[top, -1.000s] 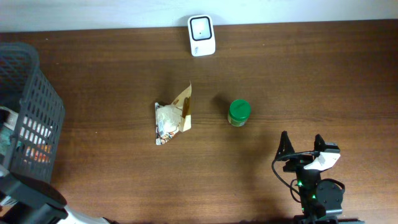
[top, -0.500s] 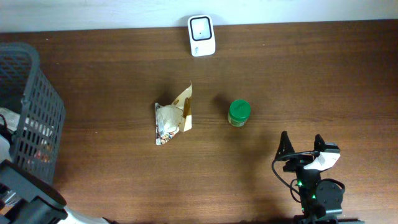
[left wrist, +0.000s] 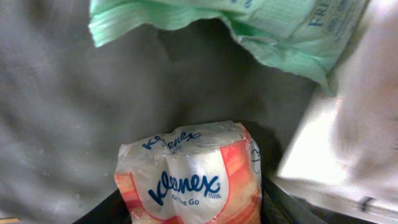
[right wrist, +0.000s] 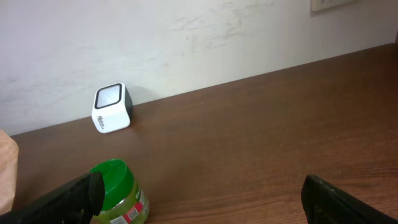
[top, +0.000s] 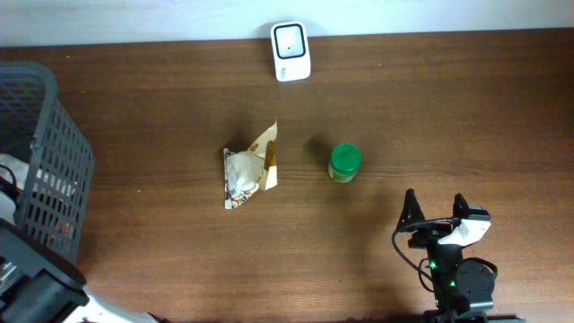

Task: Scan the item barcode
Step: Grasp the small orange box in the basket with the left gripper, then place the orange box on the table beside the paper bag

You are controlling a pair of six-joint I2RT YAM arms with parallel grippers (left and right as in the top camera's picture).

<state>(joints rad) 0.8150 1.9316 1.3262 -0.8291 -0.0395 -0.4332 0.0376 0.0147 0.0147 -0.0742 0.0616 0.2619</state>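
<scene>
Left arm [top: 40, 292] shifted; one tissue pack [left wrist: 189, 180].

I count one table [top: 466, 108], and on it one white scanner [top: 291, 51], one jar [top: 344, 162] with a single green lid, and one crumpled snack packet [top: 248, 169]. One dark mesh basket [top: 54, 152] stands at my left. Through my left wrist camera I count three packages: one orange-and-white tissue pack [left wrist: 189, 180], one pale green packet [left wrist: 261, 31], one white package [left wrist: 336, 143]. I have two arms in view, my left arm [top: 36, 292] and my right arm [top: 457, 278], and my right gripper [top: 435, 199] shows two fingers
</scene>
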